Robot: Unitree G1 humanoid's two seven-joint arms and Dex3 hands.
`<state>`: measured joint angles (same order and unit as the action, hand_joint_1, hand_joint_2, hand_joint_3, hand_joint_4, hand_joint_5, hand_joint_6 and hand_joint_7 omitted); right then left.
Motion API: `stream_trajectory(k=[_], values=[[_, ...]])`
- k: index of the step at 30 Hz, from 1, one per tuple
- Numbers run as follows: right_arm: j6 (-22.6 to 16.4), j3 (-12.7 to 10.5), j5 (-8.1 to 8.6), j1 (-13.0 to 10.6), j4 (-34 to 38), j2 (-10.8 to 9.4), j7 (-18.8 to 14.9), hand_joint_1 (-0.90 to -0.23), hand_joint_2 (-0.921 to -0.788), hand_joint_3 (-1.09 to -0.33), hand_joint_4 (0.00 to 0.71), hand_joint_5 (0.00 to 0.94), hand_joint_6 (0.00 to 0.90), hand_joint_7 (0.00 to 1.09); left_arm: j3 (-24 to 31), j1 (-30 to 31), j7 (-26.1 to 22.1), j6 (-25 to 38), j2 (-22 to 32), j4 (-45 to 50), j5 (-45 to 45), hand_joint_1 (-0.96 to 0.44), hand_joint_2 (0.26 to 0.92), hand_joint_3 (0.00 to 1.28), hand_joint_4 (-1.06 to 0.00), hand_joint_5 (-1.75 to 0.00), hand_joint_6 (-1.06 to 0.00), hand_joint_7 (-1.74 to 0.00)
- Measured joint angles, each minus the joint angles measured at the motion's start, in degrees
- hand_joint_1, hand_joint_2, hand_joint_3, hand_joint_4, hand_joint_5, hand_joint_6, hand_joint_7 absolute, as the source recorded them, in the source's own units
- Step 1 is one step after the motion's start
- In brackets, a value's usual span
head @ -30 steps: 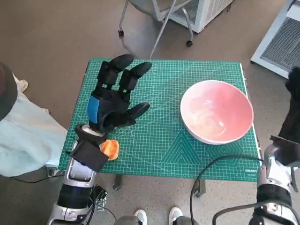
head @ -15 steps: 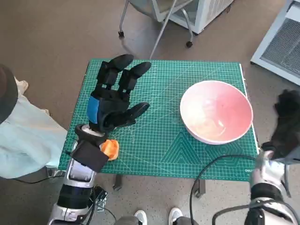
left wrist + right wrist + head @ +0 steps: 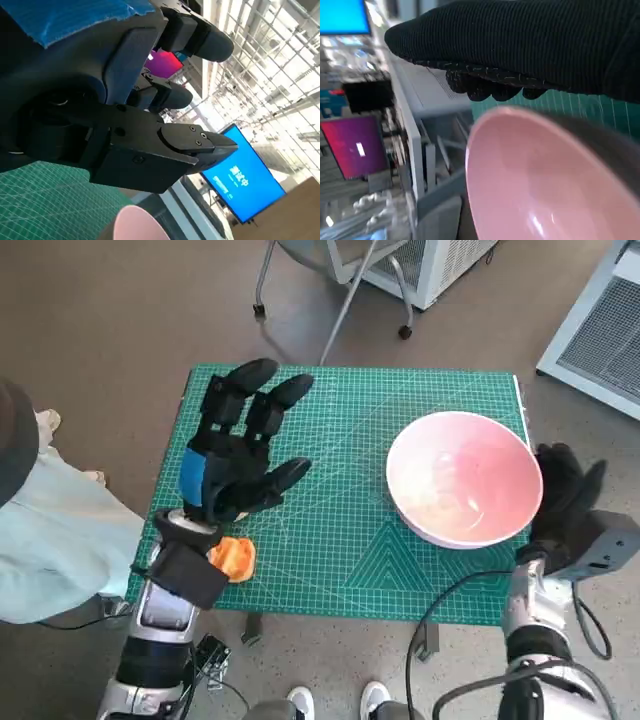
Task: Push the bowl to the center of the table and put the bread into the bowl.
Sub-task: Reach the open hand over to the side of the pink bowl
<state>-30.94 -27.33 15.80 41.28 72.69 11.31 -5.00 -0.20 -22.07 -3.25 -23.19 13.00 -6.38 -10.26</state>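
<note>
A pink bowl [image 3: 464, 476] stands at the right side of the green cutting mat [image 3: 340, 540]; its rim also shows in the left wrist view [image 3: 137, 226] and it fills the lower right part of the right wrist view [image 3: 535, 185]. My gloved right hand [image 3: 563, 502] is right beside the bowl's right rim, fingers spread, holding nothing; whether it touches the bowl is unclear. An orange piece of bread [image 3: 235, 557] lies near the mat's front left corner, partly under my left wrist. Above the mat's left part my left hand [image 3: 237, 445] hovers with its fingers apart and nothing in it.
A chair on castors [image 3: 340, 280] and a white cabinet [image 3: 440, 265] stand behind the table. A white vented unit [image 3: 600, 330] is at the far right. A person in pale clothing [image 3: 45, 530] sits at the left. Shoes [image 3: 340, 702] show below the table's front edge.
My right hand has come in from the far right edge and down to the bowl's right rim. The left hand, bowl and bread have hardly moved.
</note>
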Motion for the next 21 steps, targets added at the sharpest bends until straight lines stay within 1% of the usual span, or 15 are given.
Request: stream_trajectory(k=[3, 6, 12, 16, 21], values=[[1.25, -1.29, 1.88, 0.93, 0.10, -0.93, -1.47, -0.511, -0.921, -0.976, 0.214, 0.003, -0.001, 0.66, 0.52, 0.78, 0.04, -0.02, 0.24, 0.60, 0.03, -0.11, 0.903, 0.18, -0.15, -0.65, -0.10, -0.83], [2.01, -1.77, 2.54, 1.69, 0.18, -1.66, -2.60, -0.507, -0.921, -0.981, 0.221, 0.007, -0.001, 0.65, 1.15, 1.44, 0.11, -0.06, 0.44, 0.77, 0.03, -0.12, 0.915, 0.16, -0.15, -0.64, -0.11, -0.81], [2.72, -1.55, 2.43, 3.53, 0.20, -3.21, -3.13, -0.505, -0.921, -0.983, 0.246, 0.018, 0.000, 0.65, 2.17, 2.98, 0.92, -0.22, 0.59, 1.15, -0.14, -0.13, 0.920, 0.14, -0.16, -0.63, -0.12, -0.80], [2.73, -1.12, 2.05, 4.92, 0.21, -4.14, -3.15, -0.495, -0.921, -0.978, 0.246, 0.016, -0.001, 0.69, 2.71, 4.10, 1.95, -0.23, 0.60, 1.96, -0.85, -0.15, 0.921, 0.14, -0.17, -0.62, -0.12, -0.79], [2.75, -0.98, 2.04, 6.51, 0.24, -5.47, -3.73, -0.493, -0.921, -0.981, 0.230, 0.006, -0.001, 0.71, 3.20, 5.18, 3.05, -0.23, 0.62, 3.28, -1.48, -0.16, 0.921, 0.14, -0.17, -0.61, -0.13, -0.79]])
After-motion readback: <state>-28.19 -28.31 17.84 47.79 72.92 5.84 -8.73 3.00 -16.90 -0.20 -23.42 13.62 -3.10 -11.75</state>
